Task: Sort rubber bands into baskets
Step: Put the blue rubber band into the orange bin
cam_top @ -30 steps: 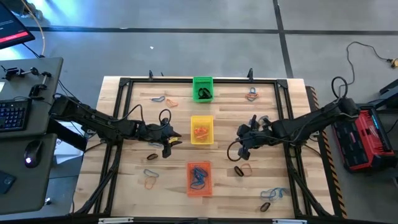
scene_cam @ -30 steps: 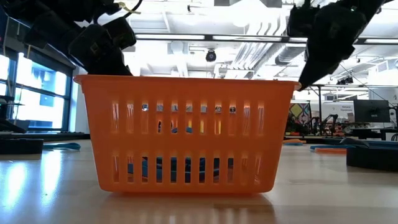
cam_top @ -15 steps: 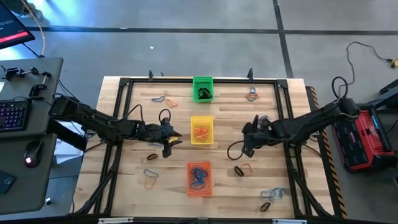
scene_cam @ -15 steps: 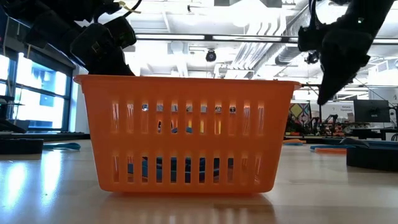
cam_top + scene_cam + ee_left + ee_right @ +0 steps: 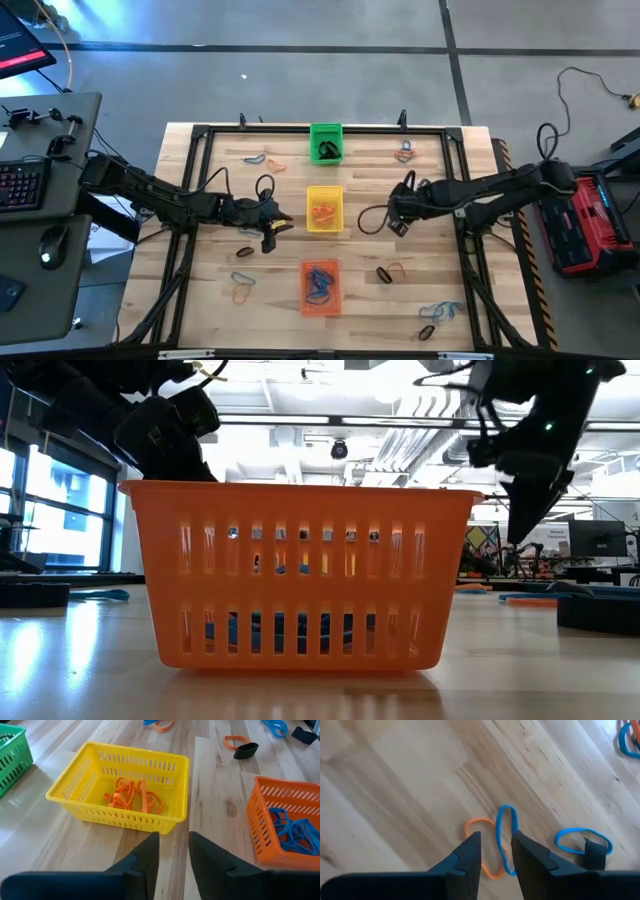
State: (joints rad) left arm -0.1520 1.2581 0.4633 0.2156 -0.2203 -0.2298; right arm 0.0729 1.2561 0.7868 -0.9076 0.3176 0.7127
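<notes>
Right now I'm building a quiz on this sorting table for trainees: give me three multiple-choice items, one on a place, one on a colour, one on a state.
1. Which basket stands nearest the table's far edge, beyond the yellow basket?
A. orange
B. green
C. none

2. What colour are the bands in the orange basket?
A. blue
B. black
C. orange

3. How is the left pincer?
A. clamped on a blue band
C. inside the yellow basket
B. empty, jaws slightly apart

Key: 1 B, the green basket tops the row in the high view. 2 A, blue bands lie inside. 3 B, the left wrist view shows a bare gap between its fingers.
</notes>
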